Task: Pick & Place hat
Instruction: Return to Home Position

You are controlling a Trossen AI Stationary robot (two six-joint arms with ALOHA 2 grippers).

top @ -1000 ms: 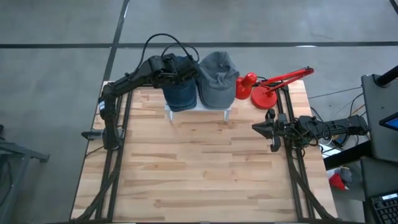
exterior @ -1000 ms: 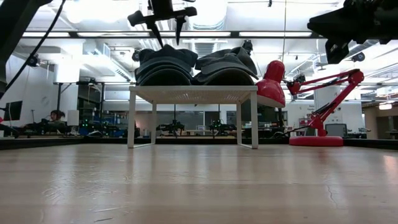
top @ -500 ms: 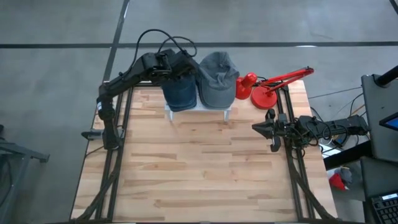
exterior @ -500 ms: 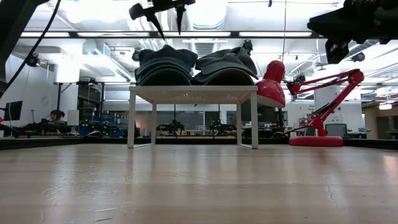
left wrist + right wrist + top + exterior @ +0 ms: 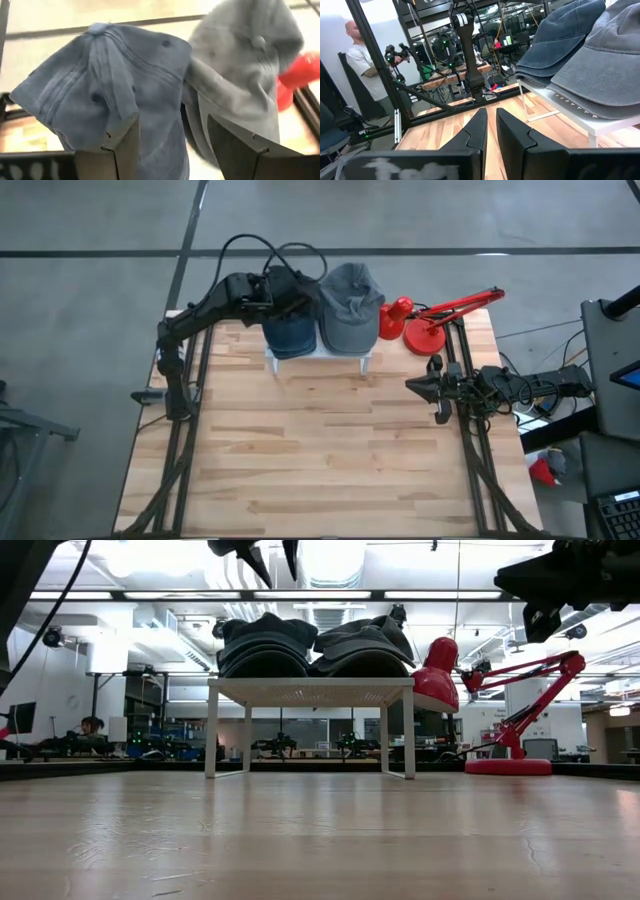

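Left gripper [image 5: 270,554]: fingers [image 5: 124,146] spread apart, nothing between them. It hangs above the stack of blue caps [image 5: 262,644], clear of the top cap with a gap showing in the low view. In the left wrist view the crown of the top blue cap lies directly beyond the parted fingers.

Blue caps: stacked on the left end of the white shelf [image 5: 310,691], at the far side of the wooden table [image 5: 320,450]. A stack of grey caps [image 5: 350,302] sits just beside them on the same shelf, the two stacks touching.

A red desk lamp [image 5: 432,320] stands to the right of the shelf, its shade close to the grey caps.

Right gripper [image 5: 412,386]: at the table's right edge, well apart from the shelf, fingers drawn together with only a narrow slit, holding nothing.

A person in a light shirt [image 5: 364,56] stands beyond the table.
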